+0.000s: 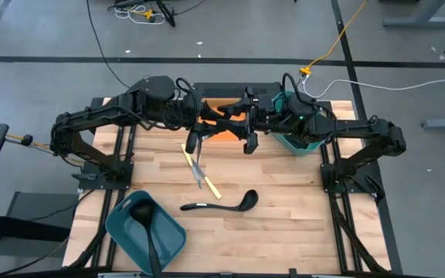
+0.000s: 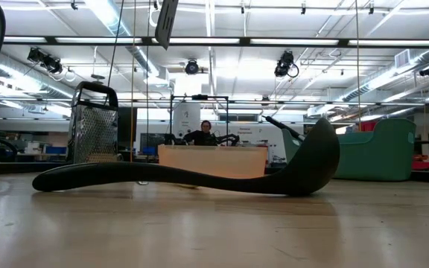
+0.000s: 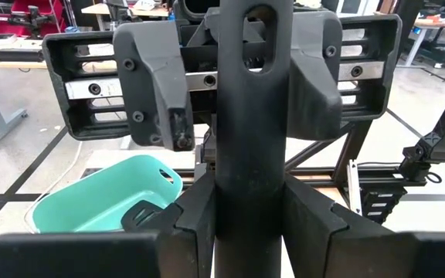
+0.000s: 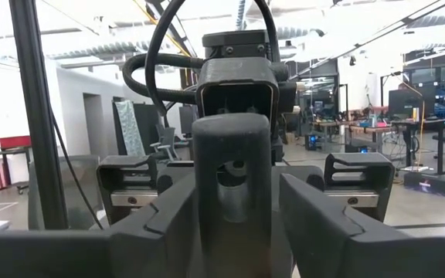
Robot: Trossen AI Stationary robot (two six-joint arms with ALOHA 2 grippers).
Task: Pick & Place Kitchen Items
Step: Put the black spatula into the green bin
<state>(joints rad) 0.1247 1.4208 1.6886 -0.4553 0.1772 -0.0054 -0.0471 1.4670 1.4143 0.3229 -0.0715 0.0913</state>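
Observation:
A black utensil hangs above the orange tray at the table's far middle, between my two grippers. My left gripper comes from the left and is shut on the handle. My right gripper faces it from the right, part open around the handle's holed end. The utensil's working end shows at the top of the low view. A black ladle lies on its side on the table. A yellow-handled piece lies crossed with a slim silver one, flat on the wood. My left gripper pinches the utensil's handle between its two fingers, partway along it. The fingers come about level from the table's left and lie along the handle. The utensil is lifted clear of the tray. My right gripper has the handle's end with the hanging hole between its two fingers, one on each narrow side. The fingers come about level from the table's right, along the handle. The end sits clear of everything below.
A teal bin at the near left holds another black ladle. A second teal bin stands under the right arm. The low view shows a metal grater farther back. Bare wood lies at the near right.

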